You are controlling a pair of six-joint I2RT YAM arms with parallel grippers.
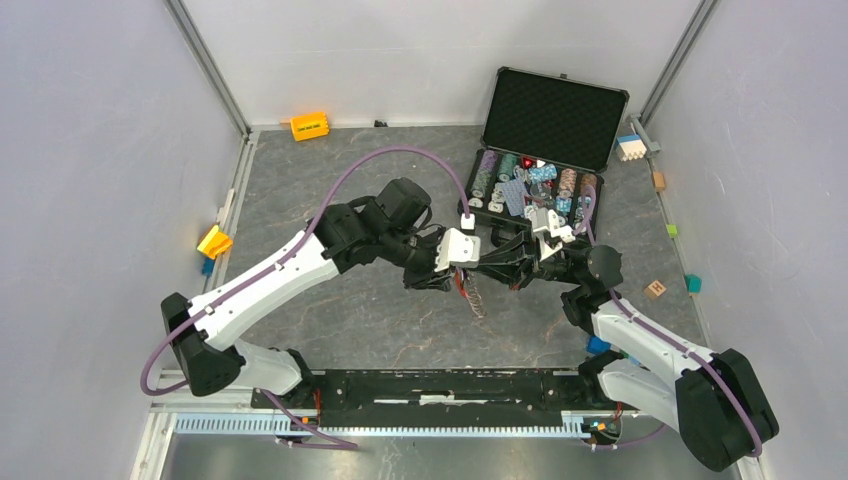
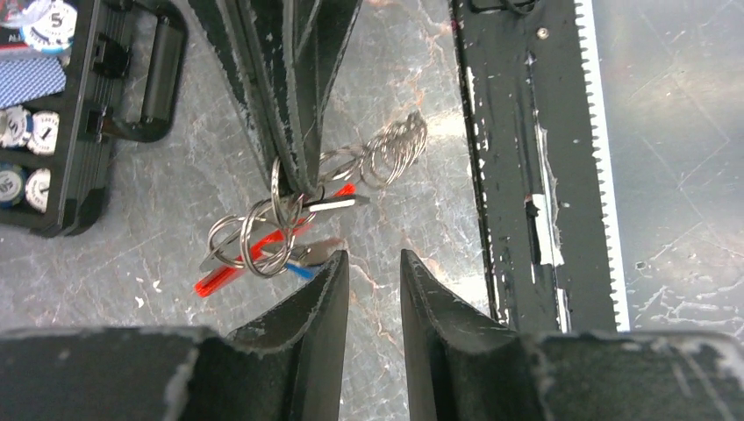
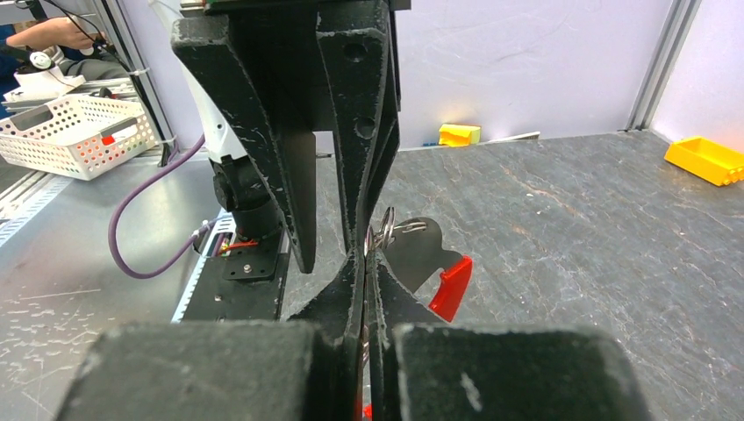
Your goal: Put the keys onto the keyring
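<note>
right tool [image 3: 367, 254] clamps the keyring [image 2: 263, 237] mid-air; left tool [image 2: 373, 259] waits half-open, empty; keys [image 2: 338, 203] bunch there, threading seemingly unfinished.

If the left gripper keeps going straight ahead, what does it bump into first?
Probably the keyring, pinched in the right gripper, just ahead of the open jaws of the left gripper, though depth is unclear.

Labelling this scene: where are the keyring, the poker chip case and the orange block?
keyring [image 3: 450, 285], right wrist view, its red fob.
poker chip case [image 1: 555, 115], top external view, open lid's foam.
orange block [image 1: 310, 126], top external view, its top.
</note>
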